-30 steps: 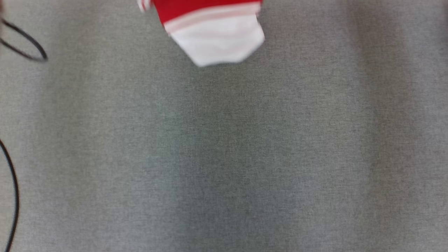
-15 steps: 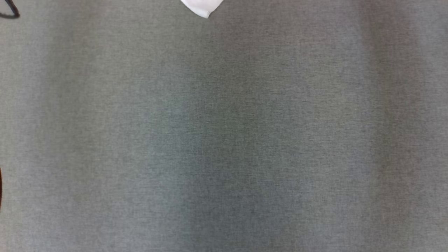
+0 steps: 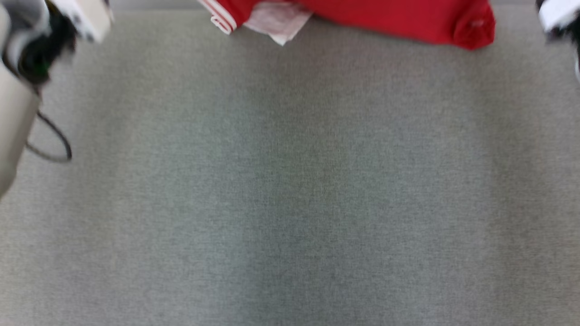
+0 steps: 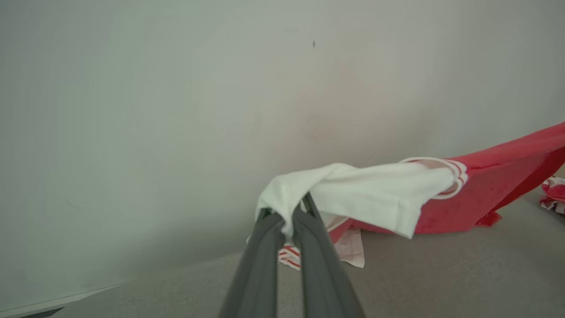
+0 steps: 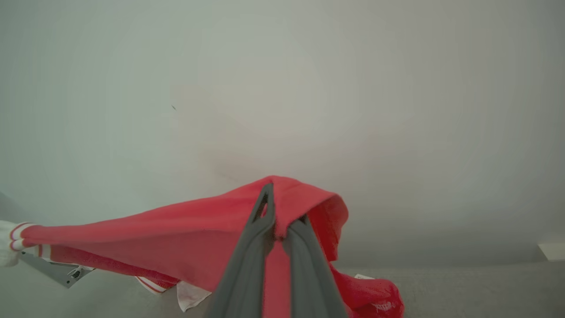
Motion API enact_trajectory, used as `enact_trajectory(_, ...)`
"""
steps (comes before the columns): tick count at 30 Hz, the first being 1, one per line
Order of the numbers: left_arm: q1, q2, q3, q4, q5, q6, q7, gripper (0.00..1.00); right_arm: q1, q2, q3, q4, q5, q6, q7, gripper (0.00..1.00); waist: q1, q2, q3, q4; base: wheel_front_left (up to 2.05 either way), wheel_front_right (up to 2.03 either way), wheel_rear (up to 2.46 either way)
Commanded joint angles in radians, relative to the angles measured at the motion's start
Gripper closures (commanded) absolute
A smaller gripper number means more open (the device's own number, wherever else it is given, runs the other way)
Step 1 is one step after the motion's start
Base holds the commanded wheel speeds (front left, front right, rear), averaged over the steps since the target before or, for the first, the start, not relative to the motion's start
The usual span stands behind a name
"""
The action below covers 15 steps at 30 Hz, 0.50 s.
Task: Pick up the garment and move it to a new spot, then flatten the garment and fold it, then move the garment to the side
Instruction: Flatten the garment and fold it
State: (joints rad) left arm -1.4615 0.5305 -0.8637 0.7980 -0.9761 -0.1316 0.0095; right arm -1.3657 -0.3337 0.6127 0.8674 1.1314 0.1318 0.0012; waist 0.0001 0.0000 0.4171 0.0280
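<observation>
Before a pale wall (image 4: 154, 110), the garment (image 4: 485, 194) hangs over grey carpet (image 3: 290, 203).

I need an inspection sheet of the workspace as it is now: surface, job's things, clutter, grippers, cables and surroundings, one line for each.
Surface: grey carpet-like surface, even in texture.
Job's things: red and white garment, lifted and stretched between the two grippers; its lower folds seem to reach the surface.
Clutter: another red, white and dark cloth on the surface, off to the right.
Grippers: left gripper shut on the white part of the garment; right gripper shut on its red part.
Cables: black cable looping beside the pale left forearm.
Surroundings: plain pale wall behind the garment.
</observation>
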Motion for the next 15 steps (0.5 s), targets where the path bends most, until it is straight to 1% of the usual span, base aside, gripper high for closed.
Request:
enact_trajectory(1, 0.039, 0.026, -0.018, -0.014, -0.033, 0.002, 0.024, 1.0, 0.038, -0.018, 0.016, -0.015, 0.024, -0.002, 0.026, 1.0, -0.0001, 0.0, -0.042, 0.0, 0.0, 0.0, 0.0)
enact_trajectory(4, 0.111, 0.061, -0.072, -0.062, -0.092, 0.002, 0.092, 1.0, 0.118, -0.039, 0.066, -0.051, 0.061, -0.002, 0.086, 1.0, -0.0001, 0.0, -0.095, -0.006, 0.0, 0.0, 0.0)
enact_trajectory(8, 0.201, 0.124, -0.154, -0.135, -0.141, 0.002, 0.169, 1.0, 0.232, -0.068, 0.129, -0.12, 0.116, -0.002, 0.148, 1.0, -0.0001, 0.0, -0.173, -0.019, 0.0, 0.0, 0.0)
enact_trajectory(12, 0.296, 0.193, -0.238, -0.242, -0.216, 0.002, 0.303, 1.0, 0.347, -0.113, 0.188, -0.195, 0.172, -0.002, 0.215, 1.0, -0.0001, 0.0, -0.253, -0.029, 0.0, 0.0, 0.0)
enact_trajectory(15, 0.365, 0.253, -0.297, -0.349, -0.267, 0.002, 0.395, 1.0, 0.426, -0.16, 0.234, -0.248, 0.203, -0.002, 0.266, 1.0, -0.0001, 0.0, -0.305, -0.032, 0.0, 0.0, 0.0)
